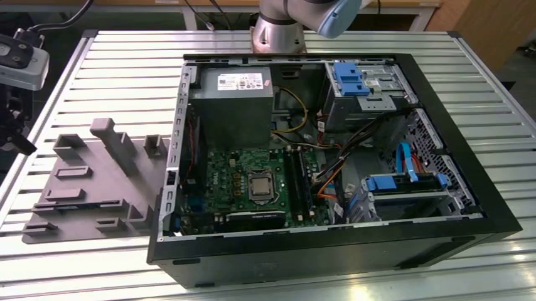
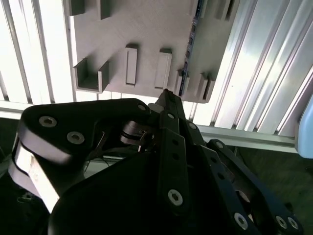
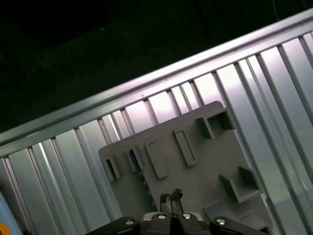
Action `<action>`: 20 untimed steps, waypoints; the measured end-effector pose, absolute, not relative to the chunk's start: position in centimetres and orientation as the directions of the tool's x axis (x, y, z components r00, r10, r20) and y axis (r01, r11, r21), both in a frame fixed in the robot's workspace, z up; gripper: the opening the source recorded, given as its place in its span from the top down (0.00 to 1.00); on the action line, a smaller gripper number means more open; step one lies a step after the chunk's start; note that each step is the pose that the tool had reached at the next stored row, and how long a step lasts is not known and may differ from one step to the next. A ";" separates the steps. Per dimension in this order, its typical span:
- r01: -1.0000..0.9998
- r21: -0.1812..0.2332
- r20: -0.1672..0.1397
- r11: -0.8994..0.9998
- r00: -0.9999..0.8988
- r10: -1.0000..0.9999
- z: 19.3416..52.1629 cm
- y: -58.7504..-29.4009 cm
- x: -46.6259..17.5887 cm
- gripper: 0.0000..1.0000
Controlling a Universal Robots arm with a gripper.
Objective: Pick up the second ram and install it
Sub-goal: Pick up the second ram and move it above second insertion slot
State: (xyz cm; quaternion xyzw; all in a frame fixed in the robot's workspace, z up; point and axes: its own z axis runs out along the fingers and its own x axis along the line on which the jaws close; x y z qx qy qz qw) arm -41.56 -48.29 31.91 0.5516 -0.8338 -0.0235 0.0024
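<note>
The second ram [image 2: 191,41] stands on edge in the grey holder tray [image 2: 146,34], a thin dark blue strip held between small posts. Its blue edge [image 3: 133,157] also shows in the first wrist view, in a slot of the tray [image 3: 195,166]. My gripper [image 2: 166,94] hangs above the tray with its fingers pressed together and nothing between them. Its tips [image 3: 170,197] are well above the ram, apart from it. In the exterior view my wrist [image 1: 19,63] sits at the left edge, beyond the tray [image 1: 92,182].
The open computer case [image 1: 335,251] lies at the exterior view's right of the tray, with the green motherboard [image 1: 230,169], its long black slots [image 1: 297,182], the grey power supply [image 1: 230,100] and blue drive brackets [image 1: 348,78]. The ribbed metal table [image 1: 125,75] ends just past the tray.
</note>
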 end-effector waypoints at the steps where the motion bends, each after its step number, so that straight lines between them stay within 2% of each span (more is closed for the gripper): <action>1: -0.924 0.042 -0.022 0.381 -0.382 -0.924 31.9 -48.3 -41.6 0.89; 20: -0.988 0.042 -0.022 0.146 -0.147 -0.989 31.8 -48.3 -41.6 0.89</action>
